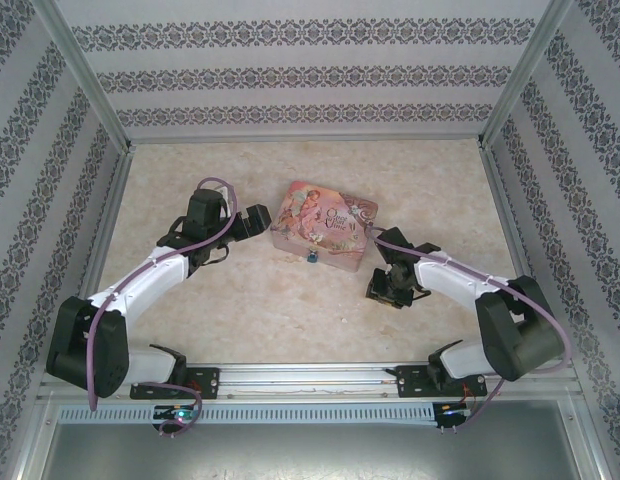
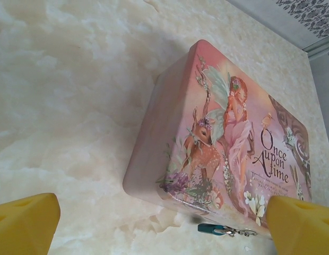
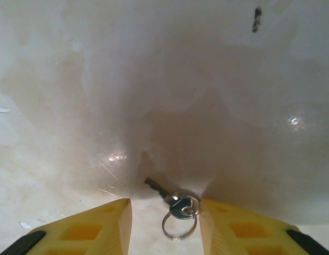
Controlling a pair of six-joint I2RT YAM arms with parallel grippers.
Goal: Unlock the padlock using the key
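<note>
The fingers (image 3: 90,228) of the right gripper (image 3: 165,223) stand a little apart and squeeze nothing. The key (image 3: 170,197) lies on the table (image 3: 154,79) in the gap between them, closer to one finger than the other. Its thin end points slantwise away from the fingers. Its round ring (image 3: 179,226) lies deepest between them. The fingers' back parts are cut off at the bottom edge.

The left gripper (image 2: 163,226) is spread wide and holds nothing. The padlock (image 2: 212,229) lies just ahead of its fingers, right by the pink tin (image 2: 228,133); I cannot tell if they touch. It lies sideways, its long way running from finger to finger. Its silver loop is tiny and blurry. One tin corner hides behind a finger.
</note>
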